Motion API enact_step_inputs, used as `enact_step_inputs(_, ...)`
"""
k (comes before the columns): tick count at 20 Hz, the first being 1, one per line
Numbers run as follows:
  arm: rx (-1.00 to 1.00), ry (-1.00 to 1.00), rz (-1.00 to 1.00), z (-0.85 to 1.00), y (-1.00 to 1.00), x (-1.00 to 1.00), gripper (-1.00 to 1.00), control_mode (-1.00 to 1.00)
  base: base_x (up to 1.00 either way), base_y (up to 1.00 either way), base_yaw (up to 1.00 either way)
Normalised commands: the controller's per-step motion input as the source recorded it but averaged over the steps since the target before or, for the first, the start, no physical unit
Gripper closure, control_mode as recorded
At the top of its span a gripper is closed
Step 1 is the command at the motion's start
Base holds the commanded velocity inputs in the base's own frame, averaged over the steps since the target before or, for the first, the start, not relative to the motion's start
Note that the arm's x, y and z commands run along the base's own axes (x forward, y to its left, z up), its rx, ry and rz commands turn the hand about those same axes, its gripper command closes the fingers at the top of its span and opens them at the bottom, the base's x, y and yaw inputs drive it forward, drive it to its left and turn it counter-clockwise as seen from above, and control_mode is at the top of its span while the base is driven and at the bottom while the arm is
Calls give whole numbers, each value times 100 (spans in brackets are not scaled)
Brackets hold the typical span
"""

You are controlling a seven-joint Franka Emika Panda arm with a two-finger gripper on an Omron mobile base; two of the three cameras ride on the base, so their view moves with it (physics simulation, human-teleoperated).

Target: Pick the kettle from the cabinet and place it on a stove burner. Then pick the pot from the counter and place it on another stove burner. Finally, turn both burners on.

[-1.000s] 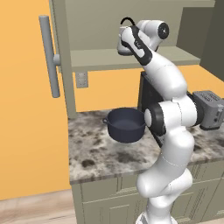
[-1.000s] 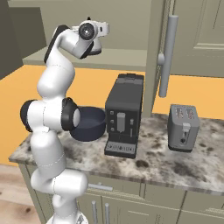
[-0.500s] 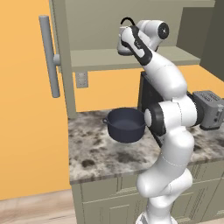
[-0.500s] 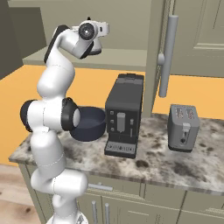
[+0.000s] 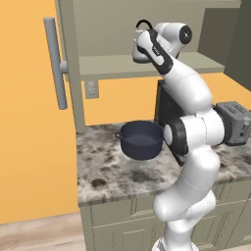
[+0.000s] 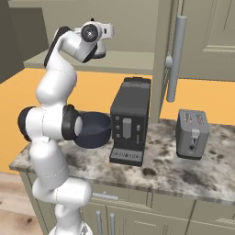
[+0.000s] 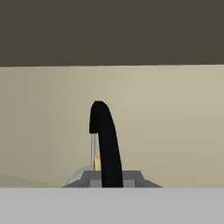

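Even, soft rendered light; faint shadows; sharp, no glare.

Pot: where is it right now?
The pot sits on the counter, left of the black coffee machine in the right base view, below the cabinet shelf.

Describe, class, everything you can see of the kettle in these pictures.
The kettle is small and silver-grey, metal by its look, with an arched black handle standing upright over its top. It is up at the cabinet shelf, with the arm's hand right at it, hiding most of its body. The end effector is shut; whether it grips the handle cannot be told.
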Motion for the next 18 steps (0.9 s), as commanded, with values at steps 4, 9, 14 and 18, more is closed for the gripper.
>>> enact_step_inputs(4, 0, -1, -1, 0, 0, -41, 100, -100, 0, 0, 0)
enact_step_inputs(9, 0, -1, -2, 0, 0, -49, 100, -100, 0, 0, 0)
enact_step_inputs(14, 0, -1, -1, 0, 0, -54, 100, -100, 0, 0, 0)
enact_step_inputs(18, 1, -1, 0, 0, 0, -61, 100, -100, 0, 0, 0)
